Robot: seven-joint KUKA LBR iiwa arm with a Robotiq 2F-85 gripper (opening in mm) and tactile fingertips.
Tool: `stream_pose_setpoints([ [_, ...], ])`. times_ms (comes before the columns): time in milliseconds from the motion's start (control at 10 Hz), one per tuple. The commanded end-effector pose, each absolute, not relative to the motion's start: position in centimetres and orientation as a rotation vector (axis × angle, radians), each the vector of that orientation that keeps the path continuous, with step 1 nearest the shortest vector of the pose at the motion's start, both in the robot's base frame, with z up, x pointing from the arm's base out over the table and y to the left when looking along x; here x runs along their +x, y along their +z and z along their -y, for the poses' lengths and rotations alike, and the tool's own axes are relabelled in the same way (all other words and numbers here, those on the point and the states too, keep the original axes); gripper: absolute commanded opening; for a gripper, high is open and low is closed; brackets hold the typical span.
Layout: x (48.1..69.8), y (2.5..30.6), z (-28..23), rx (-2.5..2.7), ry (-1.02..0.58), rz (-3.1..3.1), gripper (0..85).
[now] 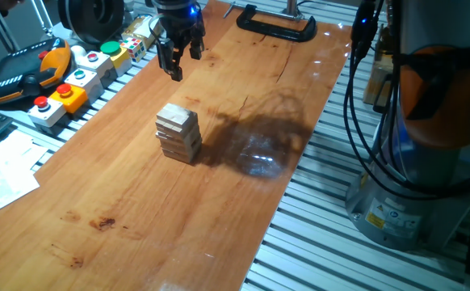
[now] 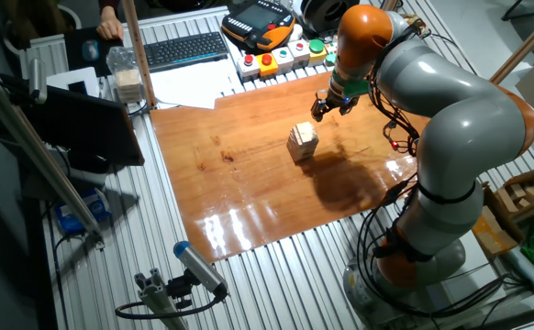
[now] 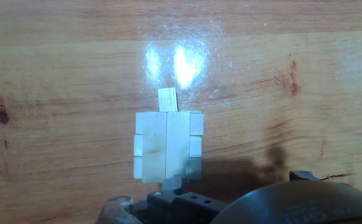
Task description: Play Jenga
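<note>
While parked above the far end of the board (image 1: 219, 202), arm (image 2: 450, 101) reached over from its base beside the table (image 2: 276, 266). Grey links, orange joints, cables down the side.

Board: reddish wood, glossy, lying on slatted aluminium table. Glare spots near the tower in hand view. Black clamp (image 1: 275, 24) seen at the far edge.

Gripper (image 1: 180, 58) hung well above the board, apart from the tower (image 1: 178, 132), nothing between the fingers. Fingers pointed down, spread apart; exact gap hard to judge. Held nothing. Hand view looked straight down past the gripper body at the tower top.

Tower stood upright near mid-board, about six crosswise layers of pale blocks. Top layer ran lengthwise in hand view, layer beneath crosswise, ends showing on both sides. Layers a bit uneven in one fixed view, some blocks offset.

One block (image 3: 167, 99) stuck out from a lower layer on the side away from the gripper, end visible past the top edge of the stack in hand view. Which layer: could not tell.

Button boxes (image 1: 69, 85) lined up along the board's edge, red and green caps. Pendant (image 1: 25, 73), orange and black, just beyond them. Keyboard (image 2: 186, 49) and papers (image 1: 1, 174) off the board, further out.
</note>
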State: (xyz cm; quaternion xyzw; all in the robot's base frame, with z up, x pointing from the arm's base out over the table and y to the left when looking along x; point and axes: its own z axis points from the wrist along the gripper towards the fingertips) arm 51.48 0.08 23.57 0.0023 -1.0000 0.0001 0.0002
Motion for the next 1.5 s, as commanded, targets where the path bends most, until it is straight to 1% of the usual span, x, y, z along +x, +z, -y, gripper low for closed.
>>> stream_pose_setpoints([
  [0, 51.49, 23.64, -0.11, 0.039, 0.002, 3.134, 0.7],
  [200, 51.34, 23.95, -0.33, 0.032, 0.009, 3.131, 0.7],
  [1400, 51.52, 23.74, -0.37, 0.03, 0.012, 3.137, 0.7],
])
